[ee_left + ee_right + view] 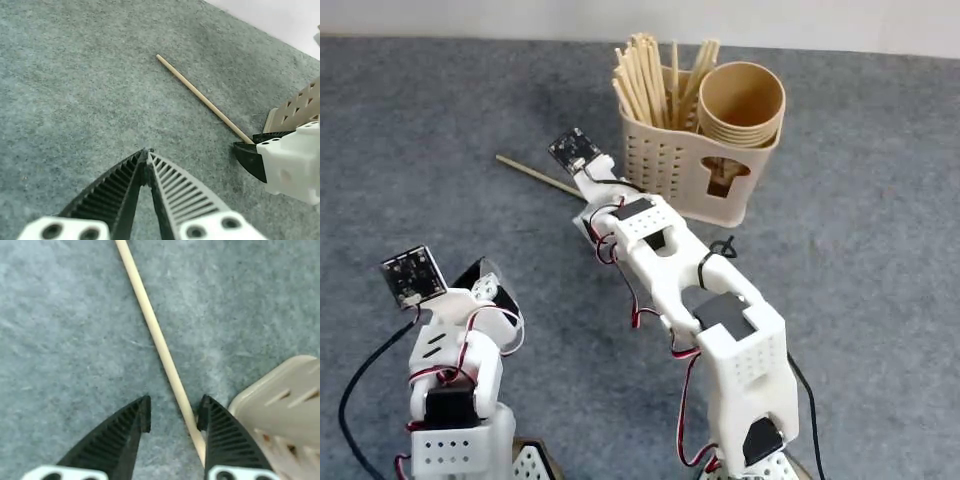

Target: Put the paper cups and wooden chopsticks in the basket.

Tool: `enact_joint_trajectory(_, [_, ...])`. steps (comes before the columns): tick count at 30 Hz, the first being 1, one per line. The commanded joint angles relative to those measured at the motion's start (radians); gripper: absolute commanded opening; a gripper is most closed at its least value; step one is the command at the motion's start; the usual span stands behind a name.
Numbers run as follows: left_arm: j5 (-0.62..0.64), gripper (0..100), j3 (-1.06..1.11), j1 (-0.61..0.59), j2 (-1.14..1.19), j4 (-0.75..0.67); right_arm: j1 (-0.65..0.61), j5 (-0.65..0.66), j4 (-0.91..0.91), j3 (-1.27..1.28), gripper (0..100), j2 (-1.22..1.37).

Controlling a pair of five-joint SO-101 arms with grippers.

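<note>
A single wooden chopstick [535, 175] lies on the grey carpet left of the beige basket [700, 170]. The basket holds several chopsticks [650, 80] and a stack of paper cups [743, 103]. My right gripper [172, 415] is open and low over the near end of the loose chopstick [155, 335], which runs between its fingers close to one fingertip [205, 412]. In the high view that arm [650, 240] stretches toward the basket's left side. My left gripper [146, 156] is shut on nothing, hovering over bare carpet, with the chopstick [200, 95] farther off.
The right arm's black fingertip and white body [280, 160] sit beside the basket corner [295, 107]. The basket edge [285, 400] lies close beside the right gripper. Grey carpet [440, 120] stretches to the left and back.
</note>
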Motion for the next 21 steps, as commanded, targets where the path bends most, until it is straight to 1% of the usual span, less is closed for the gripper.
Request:
enact_joint_trajectory(1, [-0.005, 0, 0.022, 0.008, -0.01, 0.002, 0.019, 0.008, 0.004, -0.039, 12.0, -0.01])
enact_joint_trajectory(4, [-0.005, 0, 0.022, 0.008, -0.01, 0.002, 0.018, 0.009, 0.027, -0.044, 0.0, -0.015])
enact_joint_trajectory(6, [-0.005, 0, 0.022, 0.008, -0.01, 0.002, 0.018, 0.009, 0.122, -0.045, 1.7, -0.015])
enact_joint_trajectory(12, [-0.005, 0, 0.022, 0.008, -0.01, 0.002, -0.002, 0.009, 0.369, -0.168, 0.5, -0.068])
enact_joint_trajectory(21, [-0.005, 0, 0.022, 0.008, -0.01, 0.002, -0.005, 0.011, 0.526, -0.179, 0.5, -0.182])
